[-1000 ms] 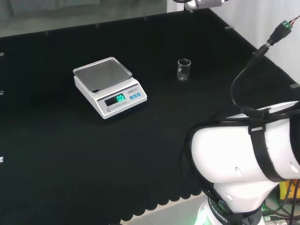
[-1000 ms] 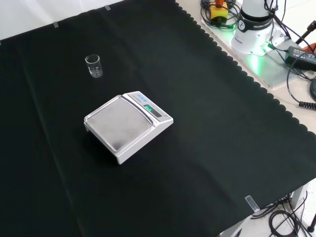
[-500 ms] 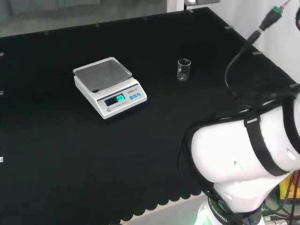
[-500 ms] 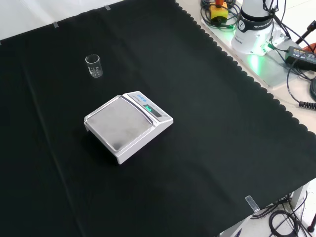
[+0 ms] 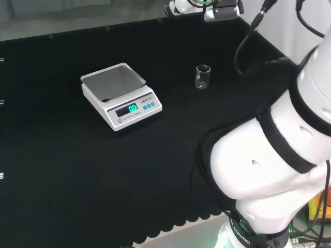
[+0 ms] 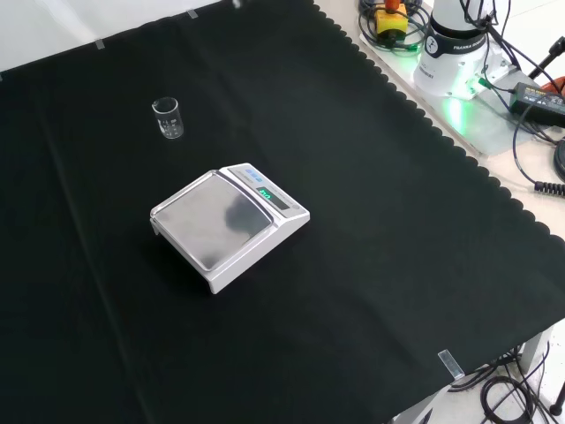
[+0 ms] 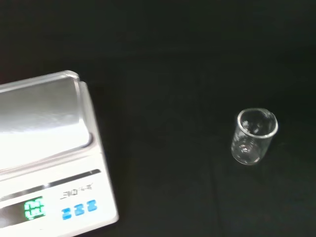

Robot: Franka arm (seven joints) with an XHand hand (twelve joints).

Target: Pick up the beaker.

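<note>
A small clear glass beaker stands upright on the black cloth, to the right of the scale in the head view. In the front view the beaker is at the upper left, beyond the scale. The wrist view looks down on the beaker from well above, and it looks empty. The arm's end, with a grey block, reaches in at the head view's top edge, high above and behind the beaker. Nothing touches the beaker.
A white digital scale with a steel pan and a lit green display sits left of the beaker in the head view; the same scale lies mid-cloth in the front view. The arm's big white links stand at the head view's right.
The arm's links have swung upward and over the bench, and its end has come into the head view's top edge. The beaker and scale have not moved.
</note>
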